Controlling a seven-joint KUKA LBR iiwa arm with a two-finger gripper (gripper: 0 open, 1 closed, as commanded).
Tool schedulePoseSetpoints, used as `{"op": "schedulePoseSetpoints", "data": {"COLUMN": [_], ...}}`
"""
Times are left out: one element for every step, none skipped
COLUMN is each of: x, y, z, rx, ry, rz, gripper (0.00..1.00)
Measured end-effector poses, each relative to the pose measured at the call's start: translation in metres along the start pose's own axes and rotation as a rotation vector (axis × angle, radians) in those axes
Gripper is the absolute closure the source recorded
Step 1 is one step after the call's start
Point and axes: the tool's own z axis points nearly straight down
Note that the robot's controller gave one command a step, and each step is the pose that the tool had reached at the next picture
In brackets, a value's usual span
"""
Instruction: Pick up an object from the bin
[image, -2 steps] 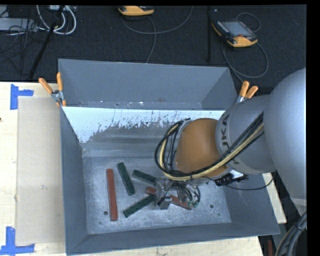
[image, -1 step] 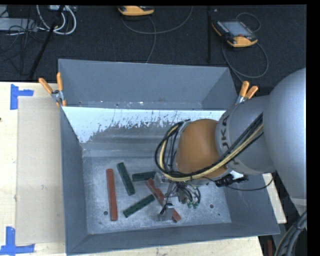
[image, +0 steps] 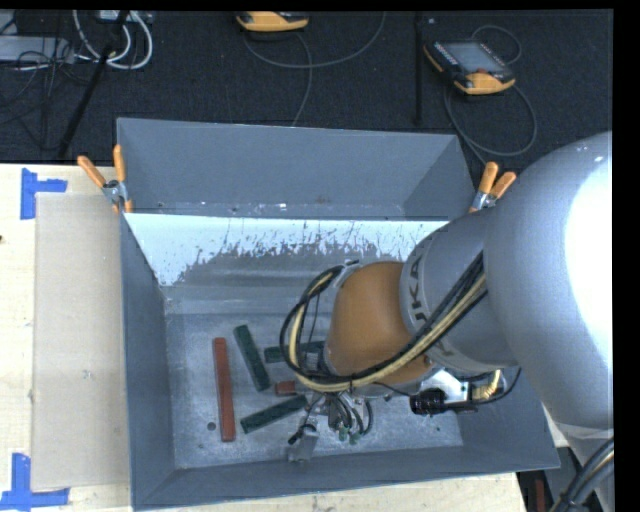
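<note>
In the camera view, the only writing on the robot is dark lettering on the pale grey ring of the arm (image: 540, 290), just right of the orange cover (image: 365, 310). It runs up the ring and the cables (image: 300, 340) cross it. A K and an A can be made out, the rest not. None of the things in the bin (image: 148, 400) shows a label.

The pincer (image: 322, 428) hangs below the orange cover, low over the near part of the bin floor, a little right of the middle. Wires and dark parts crowd around it, and whether it stands wide or narrow cannot be told. Nothing can be seen gripped in it.

The thing nearest to it is a dark green bar (image: 270, 413) lying flat and slanted on the floor. Its right end comes up just beside the pincer, on the pincer's left in this view. Whether the two touch cannot be told.

A small red-brown piece (image: 287, 387) lies just above that bar's right end, at the edge of the cable loop. Farther left, an upper dark green bar (image: 252, 356) lies tilted. Left of it, a long red-brown bar (image: 224, 390) runs nearly straight up and down the view, well apart from the pincer. A further dark green piece (image: 283, 353) is partly covered by the cables.
</note>
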Motion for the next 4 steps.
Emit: {"op": "schedulePoseSetpoints", "data": {"x": [-0.0042, -0.0036, -0.0068, -0.0087], "y": [0.0002, -0.0009, -0.0023, -0.0053], "z": [-0.0039, -0.0042, -0.0039, -0.0073], "rx": [-0.003, -0.004, -0.006, -0.004], "ry": [-0.014, -0.016, -0.008, -0.004], "rz": [-0.001, -0.013, -0.024, -0.015], "gripper": [1.0, 1.0, 1.0, 1.0]}}
